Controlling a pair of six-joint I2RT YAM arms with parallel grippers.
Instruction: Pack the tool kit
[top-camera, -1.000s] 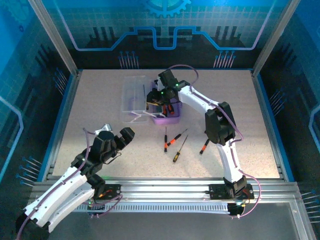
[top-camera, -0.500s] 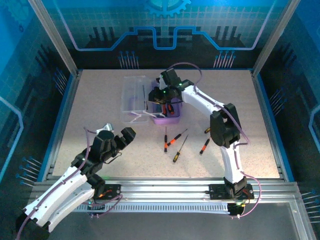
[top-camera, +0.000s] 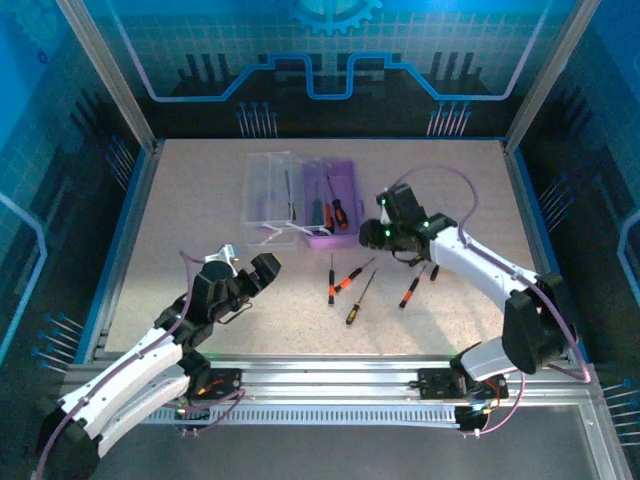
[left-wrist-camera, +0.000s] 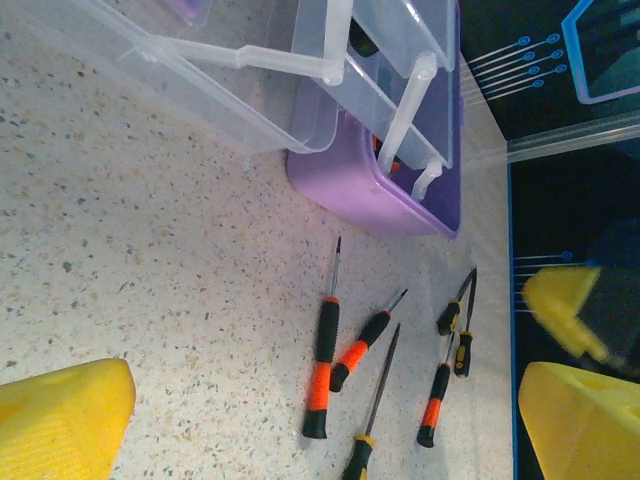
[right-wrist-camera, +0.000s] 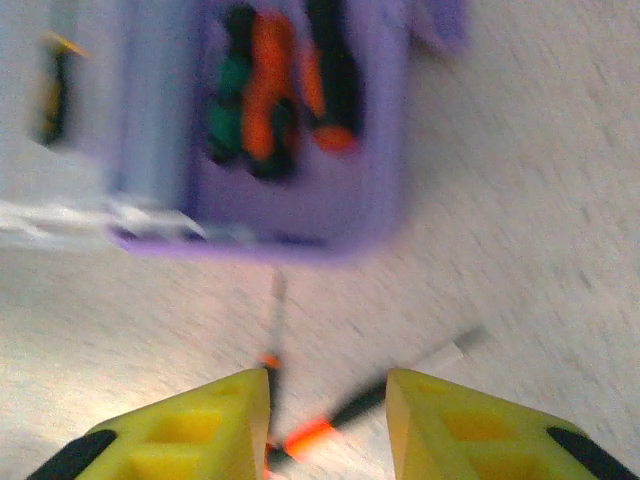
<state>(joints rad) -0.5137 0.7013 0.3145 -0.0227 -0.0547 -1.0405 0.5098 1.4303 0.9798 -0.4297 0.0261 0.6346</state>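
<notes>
1. Tool kit job, right gripper (right-wrist-camera: 327, 400): its yellow fingers (right-wrist-camera: 200, 430) stand apart with nothing pinched between them. The wrist view is blurred.
2. That gripper hangs just off the near-right corner of the purple case (top-camera: 335, 240), close to it but not touching.
3. Seen past the spread fingers, on the near side of the case, are the straight orange-banded screwdriver (top-camera: 331, 278) and the slanted orange-banded screwdriver (top-camera: 353, 276). Both lie flat on the table (top-camera: 200, 200).
4. Slightly nearer than those two lies the yellow-collared screwdriver (top-camera: 360, 297).
5. To the near right of the case, beside the right arm, lies the red-banded screwdriver (top-camera: 409, 291), with the short black screwdriver (top-camera: 433, 270) close by it. The left wrist view shows one more small one there, so I count six loose.
6. Left gripper (top-camera: 244, 268): fingers spread wide and empty. It sits well off the case on the near-left side, with its nose aimed toward the case.
7. The case lies open, and its clear lid (top-camera: 268, 195) is folded flat on its left side, joined at the hinge.
8. Inside the case, a black-handled screwdriver (top-camera: 325, 212) and a red-handled screwdriver (top-camera: 340, 210) lie side by side. I cannot tell the full count inside.
9. A thin dark tool (top-camera: 288, 190) lies in the lid, by the hinge.
</notes>
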